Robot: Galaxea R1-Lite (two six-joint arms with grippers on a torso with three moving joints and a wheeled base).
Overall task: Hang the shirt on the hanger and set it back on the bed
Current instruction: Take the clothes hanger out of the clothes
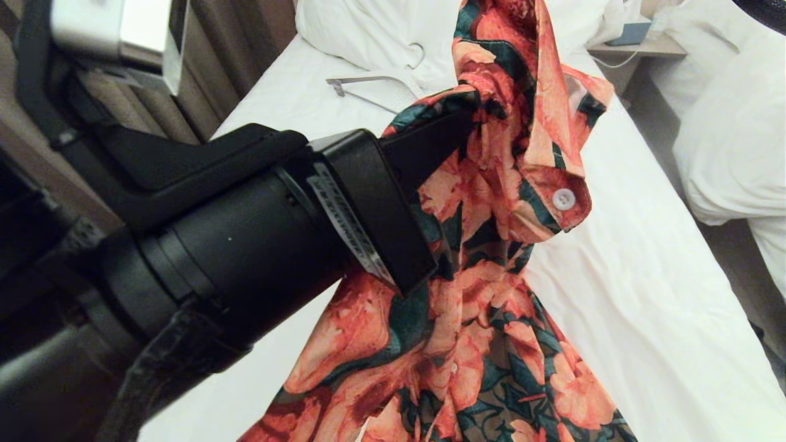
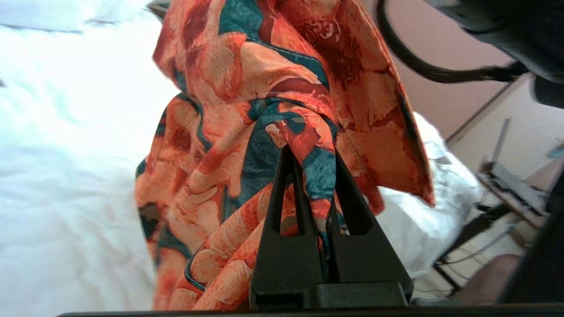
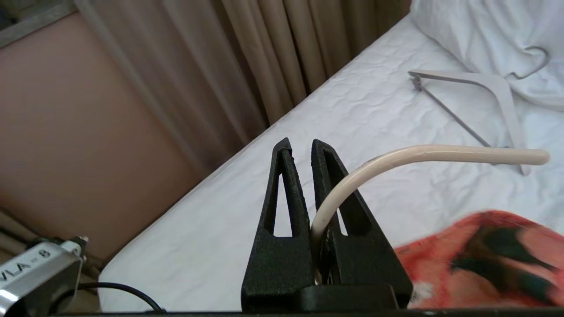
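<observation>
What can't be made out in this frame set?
- Head view: the left hand is sunk in the shirt; its grip shows only in the left wrist view.
- Right hand: not in the head view.
- Cream hanger: only a curved piece shows, clamped in the right hand; the rest is hidden.
- Shirt's hem: cut off by the head view's bottom edge.
- Bed: largely blocked by the left arm and shirt.

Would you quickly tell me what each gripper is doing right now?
Left gripper: shut on a bunched fold of the shirt, lifted above the bed.
Right gripper: shut on the hanger.
</observation>
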